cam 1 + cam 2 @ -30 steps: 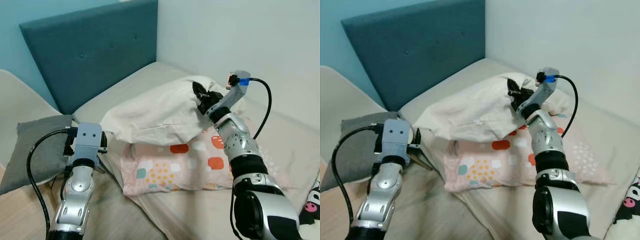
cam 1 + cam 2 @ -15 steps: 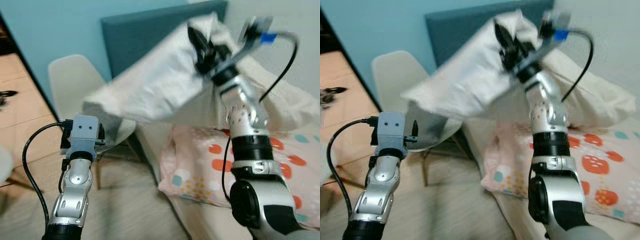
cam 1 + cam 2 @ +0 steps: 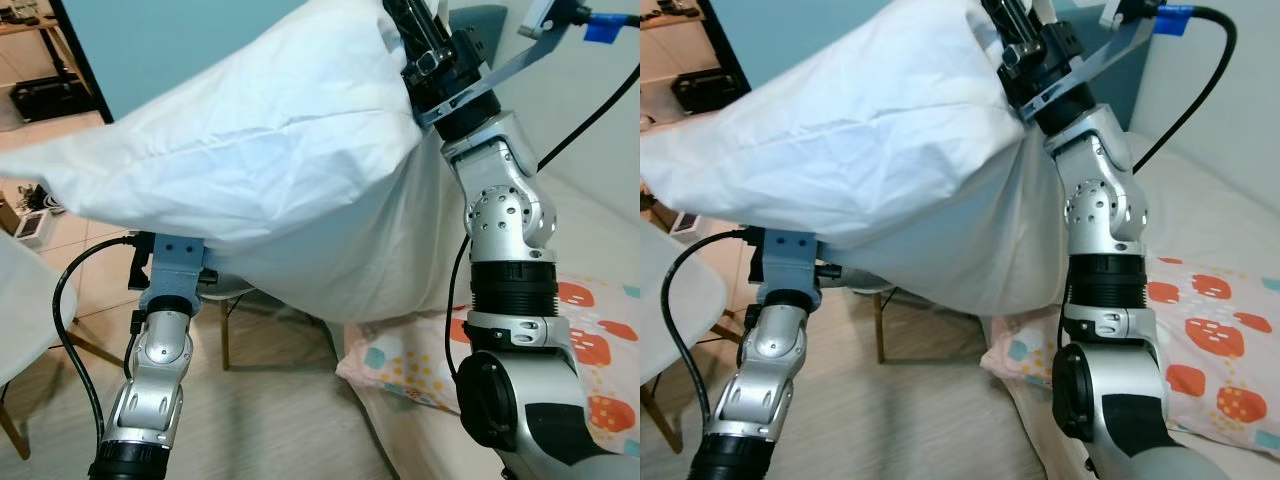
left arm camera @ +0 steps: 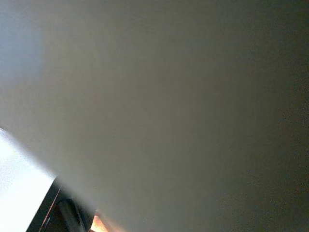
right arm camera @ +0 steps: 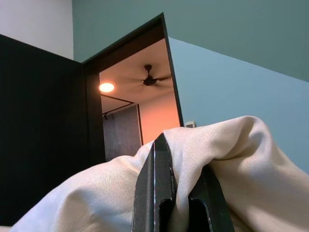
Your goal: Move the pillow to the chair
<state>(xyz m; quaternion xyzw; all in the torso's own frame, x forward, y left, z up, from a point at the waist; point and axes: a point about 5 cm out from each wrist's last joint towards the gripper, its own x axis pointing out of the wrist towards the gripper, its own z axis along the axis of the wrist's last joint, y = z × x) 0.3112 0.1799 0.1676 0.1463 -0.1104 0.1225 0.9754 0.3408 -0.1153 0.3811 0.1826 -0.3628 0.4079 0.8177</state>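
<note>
Item 1: my right end effector (image 5: 176,193) pinches the white pillow (image 3: 270,170) aloft; wrist view adds doorway (image 5: 130,111). Left end effector: state untellable.

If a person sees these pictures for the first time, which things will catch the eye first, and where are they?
The big white fabric pillow hangs in the air across the upper scene, pinched at one corner by the right gripper, raised high. Under it the left gripper is held up, the pillow draping over it. Low at the right lies a pink pillow with orange spots on the bed.
</note>
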